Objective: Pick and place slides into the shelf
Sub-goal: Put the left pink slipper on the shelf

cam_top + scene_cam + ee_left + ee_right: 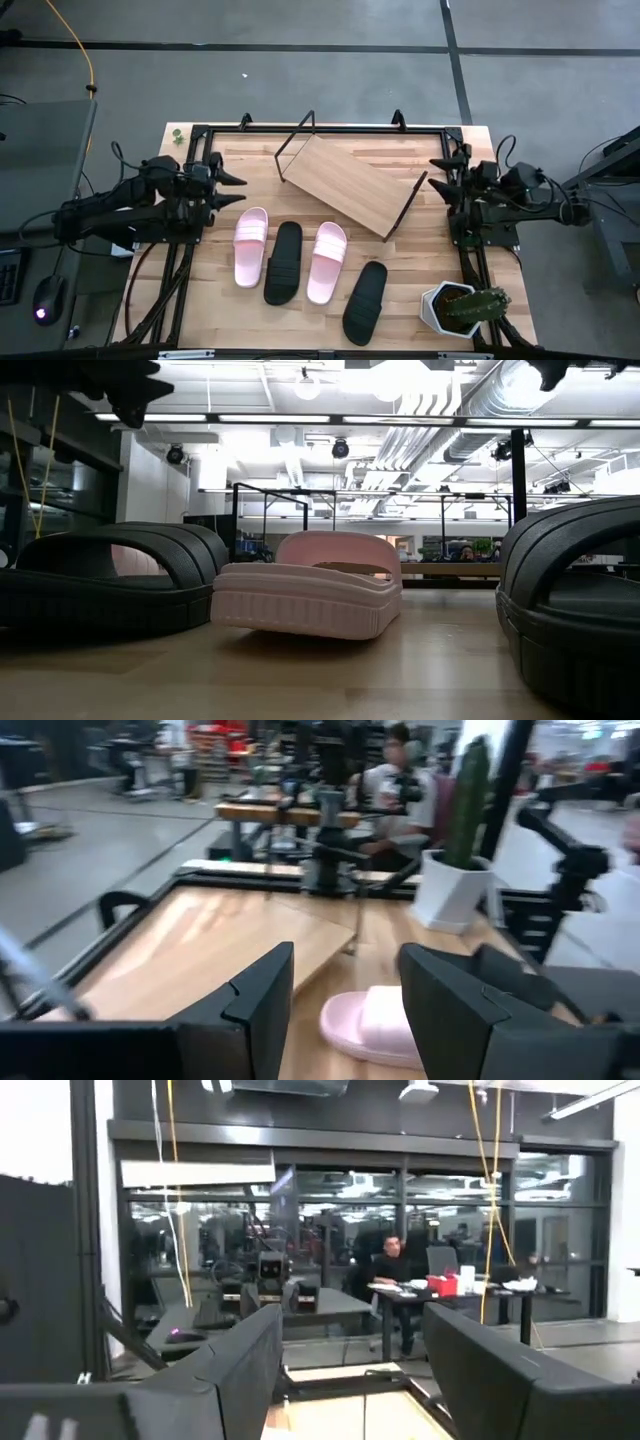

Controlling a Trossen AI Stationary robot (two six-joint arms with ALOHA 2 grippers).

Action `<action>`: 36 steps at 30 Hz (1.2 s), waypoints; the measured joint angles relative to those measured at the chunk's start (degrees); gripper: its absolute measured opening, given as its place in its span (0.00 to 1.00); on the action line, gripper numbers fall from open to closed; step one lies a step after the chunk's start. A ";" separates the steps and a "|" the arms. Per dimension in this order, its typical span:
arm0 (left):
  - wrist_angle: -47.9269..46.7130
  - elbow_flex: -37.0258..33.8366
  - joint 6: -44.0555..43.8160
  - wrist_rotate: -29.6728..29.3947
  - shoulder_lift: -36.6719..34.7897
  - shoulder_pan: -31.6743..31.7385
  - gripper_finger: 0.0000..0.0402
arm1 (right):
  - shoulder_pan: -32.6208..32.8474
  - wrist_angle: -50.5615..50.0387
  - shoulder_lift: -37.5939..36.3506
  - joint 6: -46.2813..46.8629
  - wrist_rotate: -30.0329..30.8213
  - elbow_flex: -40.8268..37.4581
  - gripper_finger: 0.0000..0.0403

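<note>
Four slides lie in a row on the tabletop near the front: a pale pink one (249, 246), a black one (283, 262), a second pink one (327, 262) and a second black one (366, 301), all soles down. The shelf (345, 187), a light-wood board on a black wire frame, stands tilted behind them. My left gripper (234, 190) hovers open at the table's left side, above and left of the first pink slide (375, 1025). My right gripper (440, 176) hovers open at the right side, beside the shelf's right end. In the low view a pink slide (310, 595) sits between two black ones (110, 585) (575, 600).
A white pot with a cactus (460, 308) stands at the table's near right corner, close to the second black slide. A black metal frame (320, 130) runs around the tabletop. A person sits at a desk (390, 1280) in the room beyond.
</note>
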 joint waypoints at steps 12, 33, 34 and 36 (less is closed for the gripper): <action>8.64 0.00 -3.84 8.28 4.16 -7.52 0.42 | 0.00 -0.13 13.71 -1.02 0.88 4.31 0.58; 0.38 14.42 2.97 -37.66 27.88 -46.60 0.42 | 0.00 0.86 16.27 -0.57 0.51 5.87 0.58; -1.41 15.87 3.15 -40.57 29.76 -48.20 0.42 | -0.01 0.91 16.27 -0.57 0.53 5.88 0.58; -5.00 18.58 3.17 -46.67 33.20 -51.12 0.42 | 0.00 0.80 16.27 -0.38 0.51 5.88 0.58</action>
